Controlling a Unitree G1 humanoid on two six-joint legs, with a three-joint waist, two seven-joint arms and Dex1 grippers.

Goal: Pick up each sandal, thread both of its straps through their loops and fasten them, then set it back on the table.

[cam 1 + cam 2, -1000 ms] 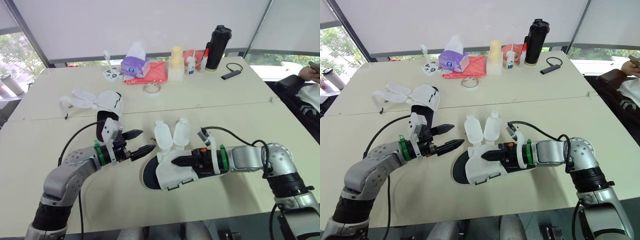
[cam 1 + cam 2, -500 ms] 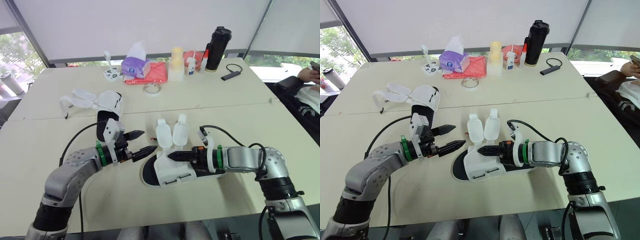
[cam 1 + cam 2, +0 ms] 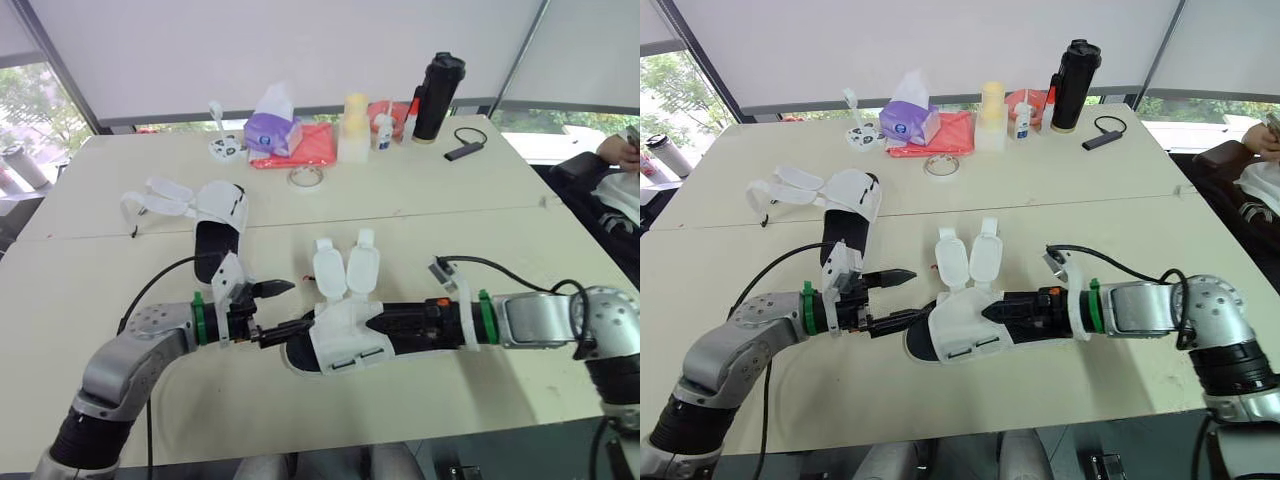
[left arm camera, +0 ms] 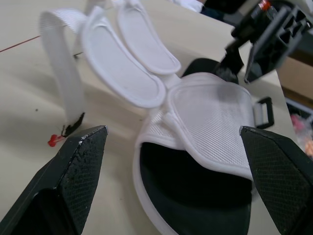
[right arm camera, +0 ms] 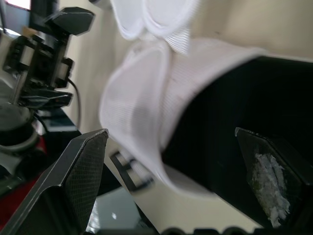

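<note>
The near sandal (image 3: 338, 340), white mesh upper on a black sole, lies flat on the table with its two strap flaps (image 3: 343, 270) folded back and unfastened. My right gripper (image 3: 385, 318) is open at its heel end; in the right wrist view the black sole (image 5: 234, 112) lies between the wide-apart fingers. My left gripper (image 3: 287, 308) is open at the toe end, one finger close to the sole's rim. In the left wrist view the white upper (image 4: 210, 117) lies ahead between the fingertips (image 4: 73, 171). The second sandal (image 3: 215, 215) lies at the far left, straps loose.
Along the back edge stand a purple tissue box (image 3: 268, 130), a red cloth (image 3: 305, 148), a tape ring (image 3: 304, 177), a pale bottle (image 3: 352, 130) and a black flask (image 3: 437, 95). A small black device (image 3: 462, 150) lies at back right. A person's hand (image 3: 620, 150) is at the right edge.
My right gripper opened, let go of the sandal's upper and drew back a little to the right. The sandal settled flat. My left gripper moved closer to the toe.
</note>
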